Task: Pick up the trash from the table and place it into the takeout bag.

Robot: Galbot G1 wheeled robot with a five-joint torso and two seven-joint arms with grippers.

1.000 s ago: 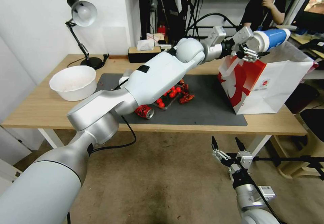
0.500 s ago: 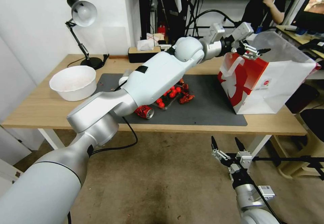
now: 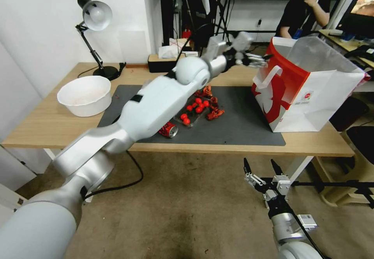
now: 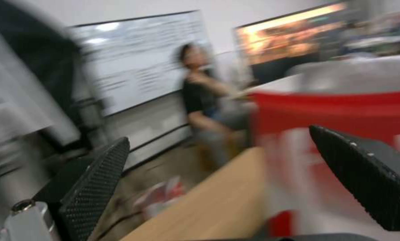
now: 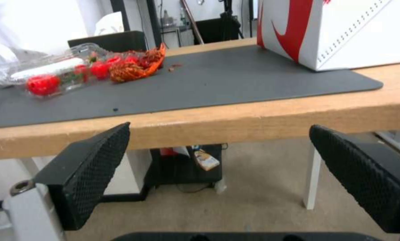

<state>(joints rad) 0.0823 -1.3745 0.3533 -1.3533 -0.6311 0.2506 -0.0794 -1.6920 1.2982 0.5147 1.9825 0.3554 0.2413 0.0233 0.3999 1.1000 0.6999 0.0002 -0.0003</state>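
Observation:
A crushed red soda can (image 3: 168, 129) lies on its side at the front edge of the dark mat (image 3: 241, 122) on the table (image 3: 50, 128). The takeout bag (image 3: 311, 95) stands open at the table's right end, white with red side panels. My left gripper (image 3: 260, 58) hovers just left of the bag's rim, open and empty. In the left wrist view its fingers (image 4: 97, 187) are spread, with the bag's red panel (image 4: 342, 110) beyond them. My right gripper (image 3: 261, 168) hangs open below the table's front edge; its wrist view shows its gripper (image 5: 220, 127) empty before the table edge (image 5: 235, 124).
A clear tray of cherry tomatoes (image 3: 194, 110) and red-orange scraps (image 3: 215, 114) lie mid-mat. A large white bowl (image 3: 85, 95) and a desk lamp (image 3: 95, 17) stand at the left. A black box with tissues (image 3: 165, 62) sits at the back.
A second ago my left gripper held a blue cup above the bag. The cup has since left the gripper, and the arm has swung back left, away from the bag.

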